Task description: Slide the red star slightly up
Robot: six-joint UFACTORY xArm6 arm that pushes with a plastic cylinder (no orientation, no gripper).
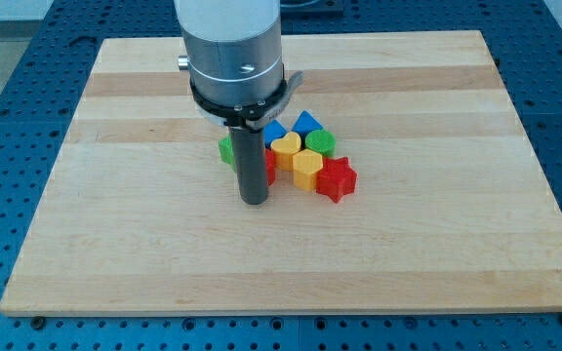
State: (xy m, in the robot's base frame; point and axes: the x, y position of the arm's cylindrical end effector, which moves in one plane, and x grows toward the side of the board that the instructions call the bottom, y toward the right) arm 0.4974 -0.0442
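Note:
The red star lies on the wooden board at the lower right of a tight cluster of blocks near the middle. My tip rests on the board to the left of the star, at the cluster's lower left edge. The rod hides part of a red block behind it. A yellow hexagon-like block touches the star on its left.
The cluster also holds a yellow heart, a green round block, a blue triangle, a blue block and a green block left of the rod. The arm's grey body stands above the cluster.

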